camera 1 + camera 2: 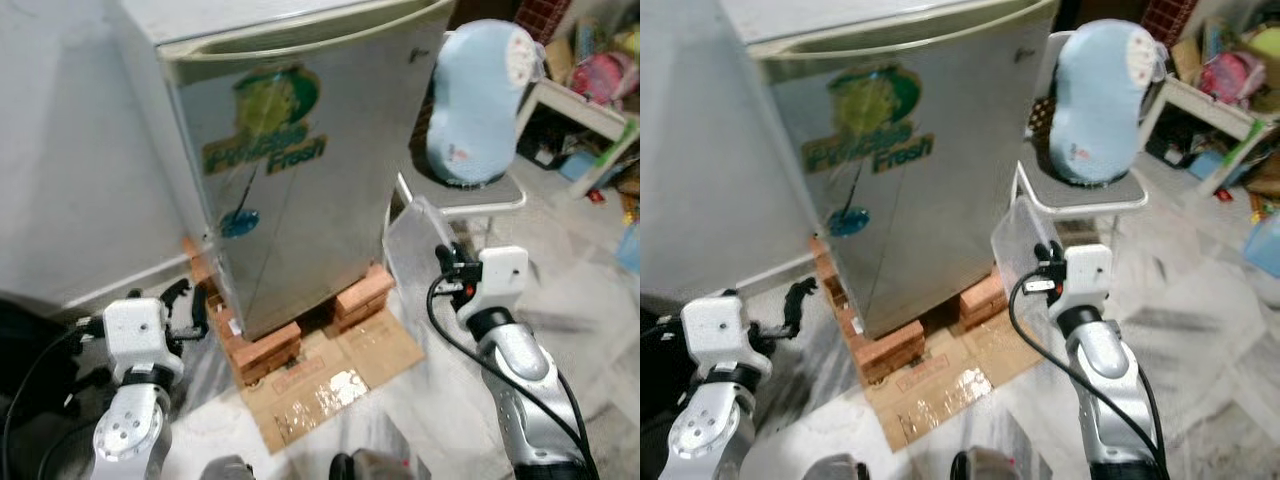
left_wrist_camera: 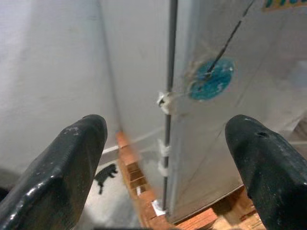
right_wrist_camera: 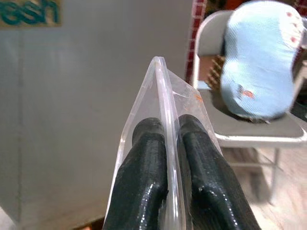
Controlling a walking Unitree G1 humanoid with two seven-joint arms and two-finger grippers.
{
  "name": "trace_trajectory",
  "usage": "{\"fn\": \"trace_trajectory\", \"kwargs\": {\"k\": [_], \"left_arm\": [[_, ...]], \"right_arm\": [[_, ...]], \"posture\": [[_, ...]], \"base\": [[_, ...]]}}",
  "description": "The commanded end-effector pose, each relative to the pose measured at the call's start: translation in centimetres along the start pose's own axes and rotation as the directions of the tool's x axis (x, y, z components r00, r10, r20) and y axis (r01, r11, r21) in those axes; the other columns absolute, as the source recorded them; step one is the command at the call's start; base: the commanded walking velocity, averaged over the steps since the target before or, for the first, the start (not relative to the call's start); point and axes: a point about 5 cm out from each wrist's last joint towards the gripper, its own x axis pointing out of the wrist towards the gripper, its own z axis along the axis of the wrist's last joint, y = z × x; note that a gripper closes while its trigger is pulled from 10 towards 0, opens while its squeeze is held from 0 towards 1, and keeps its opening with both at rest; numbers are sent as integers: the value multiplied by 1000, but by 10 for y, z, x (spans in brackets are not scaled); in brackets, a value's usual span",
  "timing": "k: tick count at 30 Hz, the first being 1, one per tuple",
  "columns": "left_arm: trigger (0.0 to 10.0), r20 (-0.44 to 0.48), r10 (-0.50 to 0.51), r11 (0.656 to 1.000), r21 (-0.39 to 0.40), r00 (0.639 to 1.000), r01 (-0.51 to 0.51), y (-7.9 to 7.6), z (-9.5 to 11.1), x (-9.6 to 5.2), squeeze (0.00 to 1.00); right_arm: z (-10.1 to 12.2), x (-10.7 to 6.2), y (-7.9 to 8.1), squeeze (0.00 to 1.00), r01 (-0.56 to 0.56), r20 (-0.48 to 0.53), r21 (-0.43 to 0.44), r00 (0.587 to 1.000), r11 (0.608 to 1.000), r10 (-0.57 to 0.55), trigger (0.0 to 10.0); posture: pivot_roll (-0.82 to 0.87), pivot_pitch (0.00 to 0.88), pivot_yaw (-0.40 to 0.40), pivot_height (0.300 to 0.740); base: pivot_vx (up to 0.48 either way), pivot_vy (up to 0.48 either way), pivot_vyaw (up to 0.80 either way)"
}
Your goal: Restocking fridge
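A small silver fridge (image 1: 300, 180) with a green "Fresh" sticker stands on bricks, its door closed. My right gripper (image 3: 171, 158) is shut on a flat clear plastic pack (image 3: 165, 91), held edge-up to the right of the fridge's lower front corner, where the pack (image 1: 410, 255) looks like a pale sheet. What the pack contains cannot be made out. My left gripper (image 1: 190, 310) hangs low by the fridge's left side, open and holding nothing. Its fingers (image 2: 72, 163) frame the door's edge and a round blue sticker (image 2: 211, 79).
Red bricks (image 1: 265, 355) and flattened cardboard (image 1: 330, 385) lie under the fridge. A chair (image 1: 505, 198) bearing a light blue cushion (image 1: 478, 100) stands close to the fridge's right. A grey wall (image 1: 70, 150) is at left. A cluttered shelf (image 1: 590, 110) is at back right.
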Motion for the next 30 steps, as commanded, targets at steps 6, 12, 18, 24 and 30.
{"fn": "trace_trajectory", "kwargs": {"k": [6,12,18,24,30], "left_arm": [[10000,-1,-1,1000,19,1000,1,4,4,1,0],[10000,-1,2,1000,27,1000,-2,6,4,3,0],[10000,-28,-8,998,57,1000,9,5,-1,5,0],[10000,-34,-44,996,79,998,46,4,0,13,0],[10000,-20,-81,990,117,996,83,2,5,25,0]], "right_arm": [[7,7,0,0,2,28,7,1000,1000,-2,10000],[6,8,1,0,7,30,14,1000,1000,-8,10000],[-15,-13,-1,0,76,-14,24,997,997,-76,10000],[-26,-22,1,0,120,-27,37,993,992,-119,10000],[-20,-18,-2,0,137,-1,13,991,991,-137,10000]], "posture": [[65,69,-36,740],[76,61,-33,740],[99,14,8,740],[89,0,52,740],[51,4,51,740]], "base": [[384,0,0],[366,0,0],[46,0,0],[0,0,0],[0,0,0]]}}
